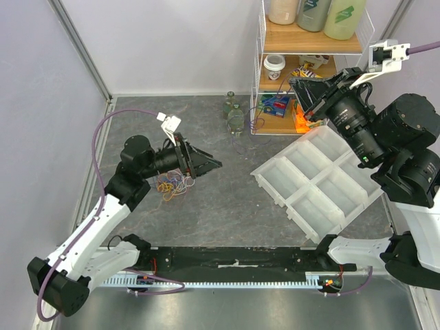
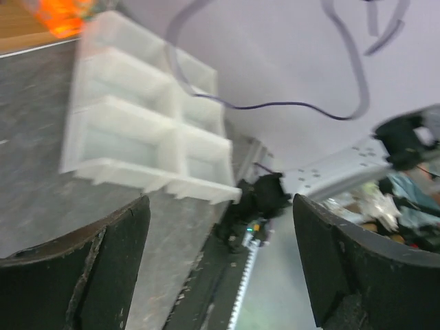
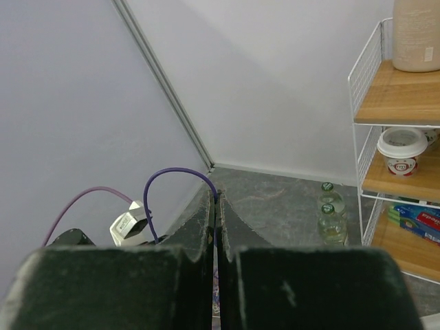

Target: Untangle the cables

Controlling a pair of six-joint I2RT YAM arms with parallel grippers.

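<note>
A small tangle of cables (image 1: 172, 184), orange, yellow and blue, lies on the dark table under my left wrist. My left gripper (image 1: 206, 165) hovers just right of it, pointing right. Its fingers stand wide apart in the left wrist view with nothing between them (image 2: 220, 206). My right gripper (image 1: 295, 84) is raised high in front of the shelf, its fingers pressed together (image 3: 215, 196). A thin purple cable (image 3: 172, 172) comes out between their tips and loops down to the left. A thin purple line (image 2: 289, 105) also hangs across the left wrist view.
A white compartment tray (image 1: 261, 177) lies tilted at the right of the table, and its front rim (image 2: 130, 172) shows blurred in the left wrist view. A wire shelf (image 1: 309, 45) with jars stands at the back right, with two bottles (image 1: 234, 113) beside it. A black rail (image 1: 234, 265) runs along the near edge.
</note>
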